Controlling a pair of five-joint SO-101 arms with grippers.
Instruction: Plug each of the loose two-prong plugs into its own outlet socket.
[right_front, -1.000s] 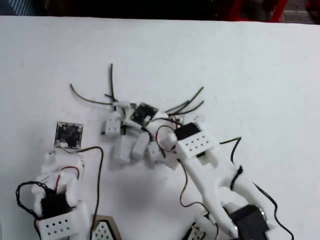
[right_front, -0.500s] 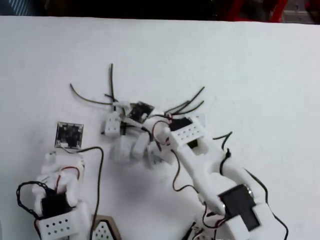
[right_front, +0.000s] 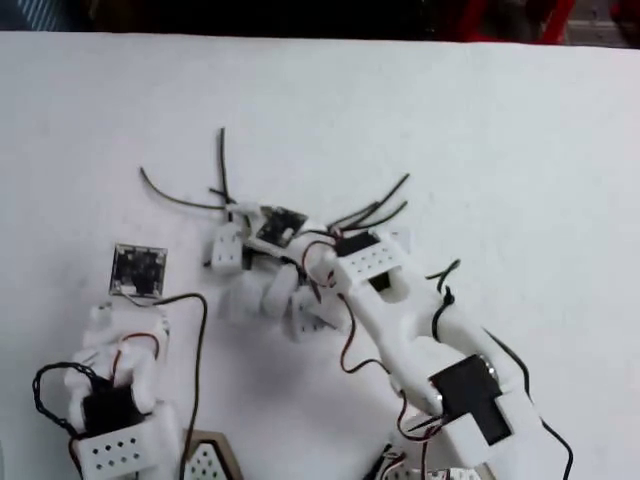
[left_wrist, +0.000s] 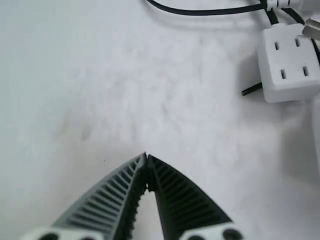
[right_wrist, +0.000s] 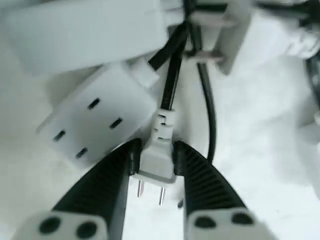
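Observation:
My right gripper (right_wrist: 155, 165) is shut on a white two-prong plug (right_wrist: 159, 159), with the prongs pointing toward the wrist and its black cord (right_wrist: 172, 75) running away. A white outlet block (right_wrist: 95, 120) lies right beside the plug, its slots facing up. From above, this gripper (right_front: 300, 298) sits low over the pile of white outlet blocks (right_front: 228, 247) and cords at the table's middle. My left gripper (left_wrist: 146, 159) is shut on nothing above bare table. Another outlet block (left_wrist: 290, 62) lies well off from it. In the high view the left gripper (right_front: 128, 318) rests at the near left.
Loose black cords (right_front: 180, 200) fan out behind the pile toward the back left and back right. A second white block (right_wrist: 85, 30) lies past the first in the right wrist view. Open white table (right_front: 480, 130) stretches to the back and right.
The right arm has leaned farther forward and left over the pile, and the blocks under it have shifted slightly left. The left arm has not moved.

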